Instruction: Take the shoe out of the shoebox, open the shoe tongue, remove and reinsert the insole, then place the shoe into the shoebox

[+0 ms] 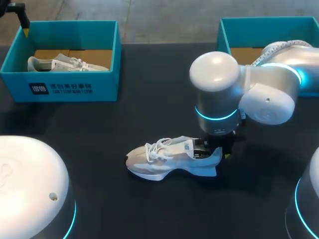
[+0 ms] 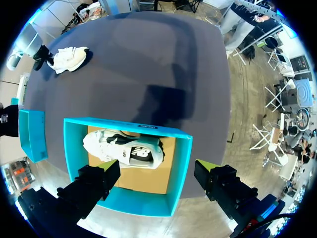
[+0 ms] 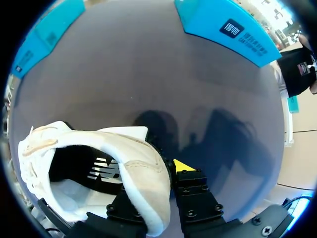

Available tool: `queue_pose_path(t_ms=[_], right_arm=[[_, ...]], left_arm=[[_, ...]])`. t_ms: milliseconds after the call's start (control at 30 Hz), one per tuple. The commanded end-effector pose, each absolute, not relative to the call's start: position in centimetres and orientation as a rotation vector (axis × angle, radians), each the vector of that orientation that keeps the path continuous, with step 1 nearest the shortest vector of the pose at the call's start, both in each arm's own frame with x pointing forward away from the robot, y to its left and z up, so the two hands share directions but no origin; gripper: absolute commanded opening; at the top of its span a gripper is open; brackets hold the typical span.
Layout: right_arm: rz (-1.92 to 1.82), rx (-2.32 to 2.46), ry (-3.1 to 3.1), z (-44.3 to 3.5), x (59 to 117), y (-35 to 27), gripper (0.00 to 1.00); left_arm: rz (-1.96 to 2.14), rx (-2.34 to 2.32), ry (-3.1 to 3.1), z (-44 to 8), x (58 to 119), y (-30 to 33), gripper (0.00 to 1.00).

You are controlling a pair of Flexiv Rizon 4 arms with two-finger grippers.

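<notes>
The right arm [image 1: 264,89] comes in from the right and bends at the wrist, so that the right gripper [image 1: 213,148] points straight down onto the heel of the shoe [image 1: 164,160]. The shoe stands upright on the dark table [image 1: 149,114] with its toe pointing away from the gripper. Far beyond the shoe's toe stands the left shoebox [image 1: 70,89], turquoise, with a black logo and lines of dark print on the wall that faces the shoe. Inside it a second shoe [image 1: 65,63] lies on the brown floor. Far beyond the shoe's heel is the right shoebox [image 1: 259,32], also turquoise, largely hidden by the arm; its contents cannot be told. From the left wrist, the left gripper [image 2: 157,166] hangs above the left shoebox, well apart from the shoe, with its fingers spread wide and holding nothing. The second shoe lies upright below it, a white logo in its dark opening. From the right wrist, the right gripper pinches the shoe's heel wall — one yellow-tipped finger [image 3: 184,168] is pressed against the outside, and the other is inside the shoe. The shoe's opening gapes beside the gripper, and a white logo shows on the dark lining.
</notes>
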State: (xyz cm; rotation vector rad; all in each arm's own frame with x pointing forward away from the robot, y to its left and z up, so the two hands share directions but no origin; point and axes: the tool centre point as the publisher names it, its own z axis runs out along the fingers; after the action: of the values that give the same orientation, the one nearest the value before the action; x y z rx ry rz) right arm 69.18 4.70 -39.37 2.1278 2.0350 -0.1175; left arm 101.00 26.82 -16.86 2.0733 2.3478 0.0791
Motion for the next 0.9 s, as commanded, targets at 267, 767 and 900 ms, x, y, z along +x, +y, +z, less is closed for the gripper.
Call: queue_pose_path(t_ms=[267,767,900], right_arm=[[-0.131,2.134,2.008,-39.7,68.8,5.3,0.2],[-0.13,2.124,1.998,-39.2,68.5,5.6,0.35],[-0.124,2.12,1.998,-38.8,68.4,5.7,0.51]], left_arm=[[0.084,2.073,2.347,-16.8,100.8,26.8,1.0],[0.084,2.073,2.347,-16.8,100.8,26.8,1.0],[0.084,2.073,2.347,-16.8,100.8,26.8,1.0]])
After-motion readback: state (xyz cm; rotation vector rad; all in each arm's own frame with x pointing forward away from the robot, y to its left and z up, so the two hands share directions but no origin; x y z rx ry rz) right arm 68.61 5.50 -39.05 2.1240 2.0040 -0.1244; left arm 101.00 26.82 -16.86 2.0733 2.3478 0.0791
